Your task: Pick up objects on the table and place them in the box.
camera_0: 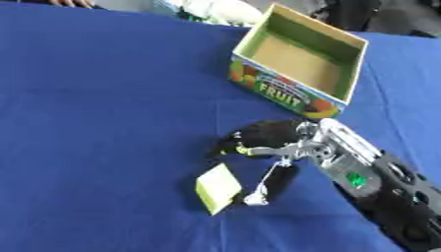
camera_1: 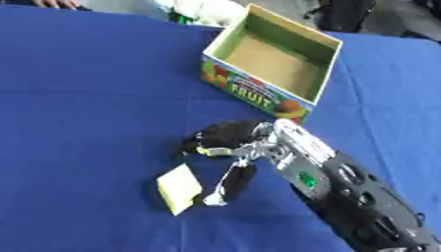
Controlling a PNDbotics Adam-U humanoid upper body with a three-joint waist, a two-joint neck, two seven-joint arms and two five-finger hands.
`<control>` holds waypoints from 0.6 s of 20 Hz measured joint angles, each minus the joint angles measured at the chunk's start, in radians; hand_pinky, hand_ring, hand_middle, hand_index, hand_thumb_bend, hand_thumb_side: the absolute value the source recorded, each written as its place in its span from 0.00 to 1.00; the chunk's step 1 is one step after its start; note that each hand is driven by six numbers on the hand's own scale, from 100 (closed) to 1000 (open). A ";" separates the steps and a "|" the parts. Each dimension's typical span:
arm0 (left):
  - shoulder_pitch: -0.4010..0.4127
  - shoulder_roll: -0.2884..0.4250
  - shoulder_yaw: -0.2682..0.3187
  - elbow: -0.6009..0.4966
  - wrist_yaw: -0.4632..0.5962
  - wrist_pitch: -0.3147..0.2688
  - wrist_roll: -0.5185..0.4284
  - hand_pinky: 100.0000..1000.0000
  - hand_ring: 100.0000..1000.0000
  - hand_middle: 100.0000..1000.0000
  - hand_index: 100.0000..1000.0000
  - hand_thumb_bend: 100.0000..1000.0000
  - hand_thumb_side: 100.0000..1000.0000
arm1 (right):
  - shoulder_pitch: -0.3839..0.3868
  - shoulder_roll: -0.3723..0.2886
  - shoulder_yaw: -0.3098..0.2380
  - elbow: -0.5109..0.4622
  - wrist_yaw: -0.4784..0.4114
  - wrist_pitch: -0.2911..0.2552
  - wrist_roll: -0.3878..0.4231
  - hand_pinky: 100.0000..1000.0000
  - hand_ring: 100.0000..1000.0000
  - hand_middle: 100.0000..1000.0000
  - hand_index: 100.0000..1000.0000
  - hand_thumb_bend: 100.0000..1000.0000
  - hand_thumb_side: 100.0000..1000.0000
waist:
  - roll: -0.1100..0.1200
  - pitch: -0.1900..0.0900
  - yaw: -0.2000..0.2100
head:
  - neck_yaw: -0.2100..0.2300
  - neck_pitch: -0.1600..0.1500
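A small pale yellow-green block (camera_0: 217, 188) lies flat on the blue table (camera_0: 103, 98), toward the front. My right hand (camera_0: 274, 140) reaches in from the lower right and hovers just right of and behind the block. It is open, with the black fingers (camera_0: 234, 143) spread to the left and the thumb (camera_0: 268, 183) pointing down, its tip beside the block's right edge. Nothing is in the hand. The open cardboard fruit box (camera_0: 289, 94) stands behind the hand at the upper right; its brown floor shows nothing inside. My left hand is in no view.
White and green items (camera_0: 215, 11) lie at the table's far edge just left of the box. Blue cloth stretches wide to the left of the block and the hand.
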 measured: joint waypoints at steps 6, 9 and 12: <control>-0.002 0.000 -0.002 0.000 0.000 0.001 -0.006 0.81 0.68 0.93 0.70 0.16 0.80 | 0.003 0.016 -0.009 0.008 0.009 -0.003 0.001 0.89 0.92 0.82 0.97 0.28 0.41 | -0.002 0.000 0.000 | 0.000 0.000; -0.004 0.000 -0.002 0.000 0.000 0.000 -0.006 0.81 0.68 0.93 0.70 0.15 0.81 | 0.002 0.017 -0.009 0.010 0.009 -0.005 0.000 0.87 0.89 0.67 0.81 0.28 0.38 | -0.002 0.000 0.000 | 0.000 0.000; -0.004 0.000 -0.002 0.000 0.000 0.001 -0.007 0.81 0.68 0.93 0.70 0.15 0.81 | -0.001 0.018 -0.014 0.007 0.008 -0.010 -0.012 0.86 0.86 0.60 0.75 0.24 0.39 | -0.002 0.003 0.001 | 0.000 0.000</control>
